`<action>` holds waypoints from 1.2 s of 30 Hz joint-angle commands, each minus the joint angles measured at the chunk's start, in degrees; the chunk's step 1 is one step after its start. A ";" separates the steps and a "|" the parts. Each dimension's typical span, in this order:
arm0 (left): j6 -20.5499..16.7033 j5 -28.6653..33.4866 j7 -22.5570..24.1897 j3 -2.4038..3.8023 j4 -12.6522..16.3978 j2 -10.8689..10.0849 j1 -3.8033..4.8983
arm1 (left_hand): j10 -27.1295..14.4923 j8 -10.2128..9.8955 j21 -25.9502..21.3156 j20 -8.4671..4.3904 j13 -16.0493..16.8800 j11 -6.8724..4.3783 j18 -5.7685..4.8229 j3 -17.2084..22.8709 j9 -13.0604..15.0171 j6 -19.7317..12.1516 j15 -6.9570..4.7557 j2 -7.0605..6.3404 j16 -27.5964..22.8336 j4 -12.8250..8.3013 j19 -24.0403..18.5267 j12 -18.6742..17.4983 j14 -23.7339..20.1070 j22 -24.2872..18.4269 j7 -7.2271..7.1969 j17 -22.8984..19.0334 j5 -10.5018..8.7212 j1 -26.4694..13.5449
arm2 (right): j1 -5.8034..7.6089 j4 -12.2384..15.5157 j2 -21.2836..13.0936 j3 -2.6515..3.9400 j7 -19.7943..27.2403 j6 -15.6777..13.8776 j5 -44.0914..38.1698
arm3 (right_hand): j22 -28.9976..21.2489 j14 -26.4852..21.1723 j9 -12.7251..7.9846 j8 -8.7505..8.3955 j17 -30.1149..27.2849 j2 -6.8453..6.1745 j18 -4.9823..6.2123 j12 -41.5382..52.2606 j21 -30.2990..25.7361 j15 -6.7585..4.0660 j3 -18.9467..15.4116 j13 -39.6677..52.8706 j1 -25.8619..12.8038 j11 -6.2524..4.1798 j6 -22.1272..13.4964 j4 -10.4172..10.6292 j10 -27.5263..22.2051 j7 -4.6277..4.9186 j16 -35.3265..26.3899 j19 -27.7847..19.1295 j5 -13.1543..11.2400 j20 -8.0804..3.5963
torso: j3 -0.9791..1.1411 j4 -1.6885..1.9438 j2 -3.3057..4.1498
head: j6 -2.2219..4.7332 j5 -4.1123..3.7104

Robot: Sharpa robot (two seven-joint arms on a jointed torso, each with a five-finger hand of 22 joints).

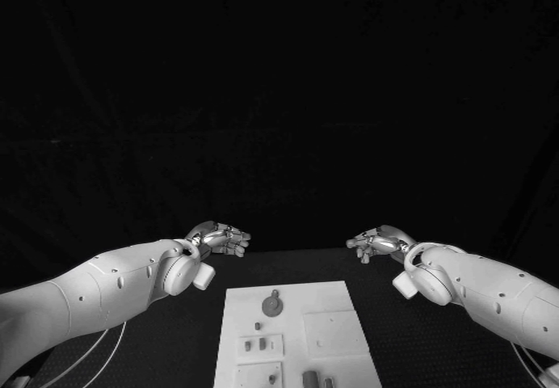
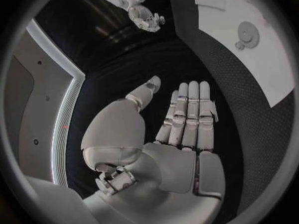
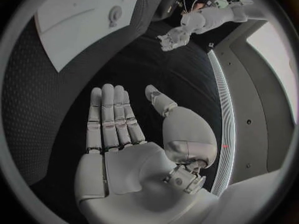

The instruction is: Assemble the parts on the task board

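the head camera looks down from above at the bench (image 1: 174, 356) and task board (image 1: 338, 295). each wrist camera sits close behind its own palm, looking along the fingers (image 2: 190, 114); all three share the board.

White rectangular task board (image 1: 332, 295) lying flat mid-table, long side running away from the robot.
A round disc part with a little tab (image 1: 273, 305) sits near its far end; smaller dark parts (image 1: 263, 345) sit in square recesses closer in.
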 commanded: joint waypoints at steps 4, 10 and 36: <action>2.96 2.72 4.32 0.10 -3.35 1.58 0.00 | -6.72 -1.12 -0.37 1.81 -2.95 0.70 0.25 0.06 -0.50 -2.68 1.56 0.54 -5.22 -0.60 -5.16 -0.24 -5.44 -3.90 -0.64 -1.56 0.29 -1.13 | -1.80 -2.31 1.75 2.58 7.63 2.97 7.35 | -3.31 -12.59 -0.78 -1.82 -9.29 0.89 -4.81 -16.68 -9.81 7.32 -0.56 -14.36 1.72 3.55 -5.80 -1.06 -5.03 -0.65 -19.60 -14.68 -0.25 3.34 | 0.10 -0.87 -0.95 | 3.21 0.46; 3.45 1.75 4.69 0.11 -3.96 1.74 -0.01 | -9.33 -1.40 -0.25 2.70 -5.20 0.74 -0.23 0.22 -0.53 -4.08 2.28 0.82 -8.04 -1.05 -7.86 0.00 -7.90 -8.19 -0.93 -2.54 0.32 -1.67 | -1.93 -1.33 1.24 3.92 8.66 2.33 7.66 | -4.65 -11.63 -1.33 -1.37 -13.91 0.80 -4.25 -24.95 -12.72 7.49 -2.63 -24.72 2.73 3.89 -8.77 -0.50 -2.62 -0.56 -25.99 -13.94 -0.24 3.87 | 0.54 -0.74 -0.88 | 4.93 1.05; -28.64 7.87 14.86 7.28 26.34 -6.25 -7.61 | -63.97 -19.07 -3.81 0.10 -14.05 -7.47 -1.35 -29.35 -25.11 -45.91 -5.83 4.27 -28.68 12.98 -54.54 -3.82 -49.79 -57.13 -10.60 -30.27 -2.83 -59.61 | -4.69 29.42 -8.56 2.54 14.60 -27.77 24.93 | -67.84 -48.77 -34.97 -10.09 -36.39 1.07 -9.66 -37.66 -28.21 -2.35 -34.43 -41.63 -45.55 -5.02 -49.02 14.91 -51.50 -10.98 -52.28 -38.21 -3.14 -7.30 | -1.33 4.95 0.02 | -3.81 -3.26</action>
